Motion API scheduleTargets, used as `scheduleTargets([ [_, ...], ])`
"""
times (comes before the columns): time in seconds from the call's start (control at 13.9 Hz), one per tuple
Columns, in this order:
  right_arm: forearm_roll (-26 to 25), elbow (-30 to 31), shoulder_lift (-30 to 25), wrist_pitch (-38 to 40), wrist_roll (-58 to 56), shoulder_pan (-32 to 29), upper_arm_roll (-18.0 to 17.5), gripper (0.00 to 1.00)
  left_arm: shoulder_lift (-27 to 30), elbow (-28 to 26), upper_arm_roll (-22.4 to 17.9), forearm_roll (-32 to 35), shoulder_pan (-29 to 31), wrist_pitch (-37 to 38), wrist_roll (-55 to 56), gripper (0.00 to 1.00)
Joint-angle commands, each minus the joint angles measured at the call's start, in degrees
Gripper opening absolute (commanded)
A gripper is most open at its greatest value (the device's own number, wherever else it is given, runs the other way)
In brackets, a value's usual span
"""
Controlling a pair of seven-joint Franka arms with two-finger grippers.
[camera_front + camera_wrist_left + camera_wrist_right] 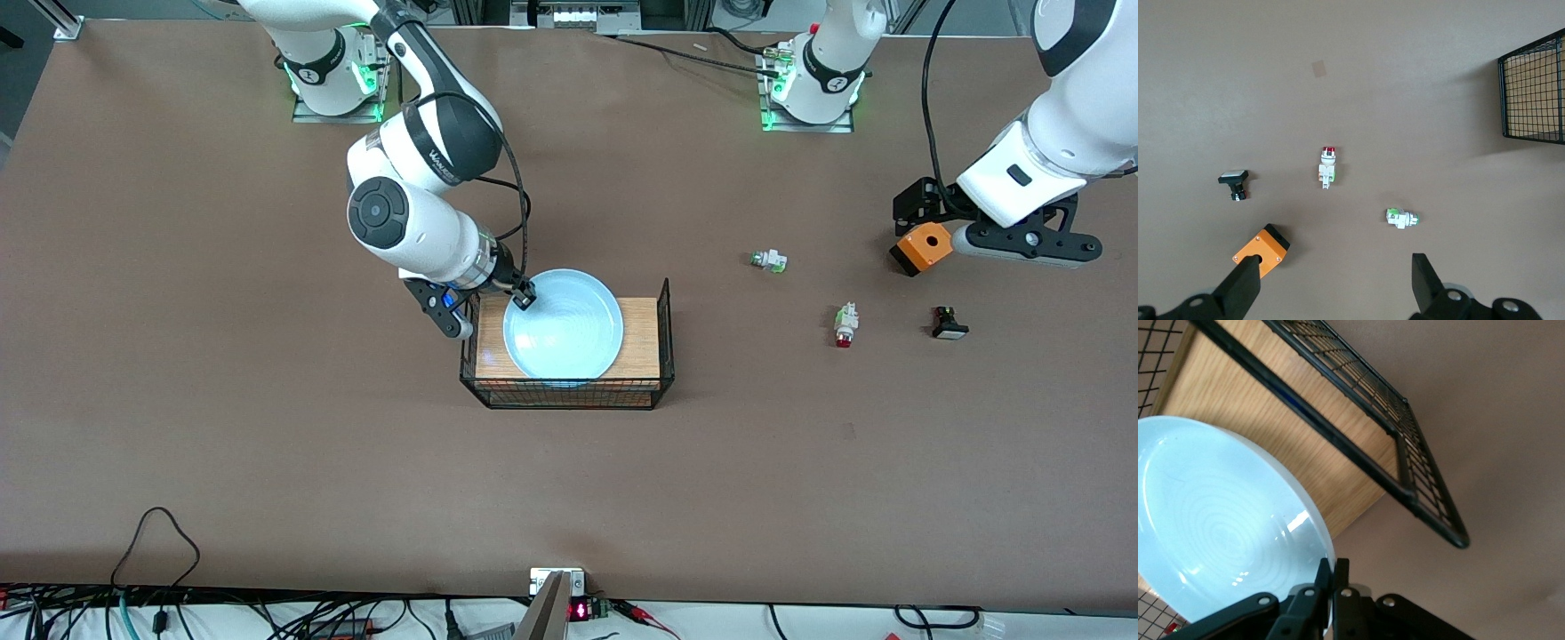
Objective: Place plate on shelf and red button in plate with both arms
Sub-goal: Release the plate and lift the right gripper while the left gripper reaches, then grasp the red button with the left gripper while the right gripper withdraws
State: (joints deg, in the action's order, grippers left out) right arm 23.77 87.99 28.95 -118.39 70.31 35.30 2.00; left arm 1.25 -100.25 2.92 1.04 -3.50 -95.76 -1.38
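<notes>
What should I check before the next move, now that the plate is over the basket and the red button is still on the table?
1. Right pincer shut on the plate rim: ok.
2. Plate inside the wire basket, over its wooden base: ok.
3. Plate resting flat on the base: cannot tell.
4. Left pincer open, waiting over the table near the orange box: ok.
5. Red button lying free on the table, apart from the green-tipped button and the black button: ok.
6. Red button placed: not ok.
</notes>
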Motion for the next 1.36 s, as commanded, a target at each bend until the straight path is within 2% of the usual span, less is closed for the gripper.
scheduleTargets([
  [0.0, -0.8, 1.1, -0.8, -0.5, -1.8, -0.1, 0.5, 1.00, 0.2, 0.5, -0.1, -0.8, 0.2, 0.7, -1.0, 1.00],
  [0.43, -3.5, 0.6, -5.3, 0.3, -4.4, -0.8, 1.5, 1.00, 0.2, 0.4, 0.2, -1.0, 0.0, 1.7, -1.0, 1.00],
  [0.57, -8.9, -0.3, -8.5, 3.1, -8.6, -1.2, 1.5, 1.00, -0.6, 0.4, 0.2, -0.9, -0.5, 3.4, -1.1, 1.00],
  [0.72, -15.1, -0.7, -11.4, 7.2, -13.6, -2.1, 1.5, 1.00, -4.1, 0.3, 0.8, -0.8, -1.9, 8.0, -1.2, 1.00],
  [0.86, -19.3, -0.7, -13.8, 11.9, -25.1, -6.1, 1.5, 1.00, -10.2, 0.3, 1.0, -0.1, -2.8, 7.3, -1.2, 1.00],
  [1.01, -19.7, -0.6, -15.3, 16.5, -38.2, -12.1, 1.5, 1.00, -15.5, -0.3, 0.9, 0.6, -2.8, 3.5, -1.3, 1.00],
  [1.15, -20.0, -0.6, -16.3, 19.1, -46.5, -17.3, 1.5, 1.00, -19.3, -2.3, 0.9, 2.4, -2.0, -2.8, -4.2, 1.00],
  [1.29, -22.6, -0.6, -16.6, 20.2, -54.4, -21.5, 1.5, 1.00, -19.5, -7.5, 0.7, 4.8, -1.6, -12.0, -5.0, 1.00],
])
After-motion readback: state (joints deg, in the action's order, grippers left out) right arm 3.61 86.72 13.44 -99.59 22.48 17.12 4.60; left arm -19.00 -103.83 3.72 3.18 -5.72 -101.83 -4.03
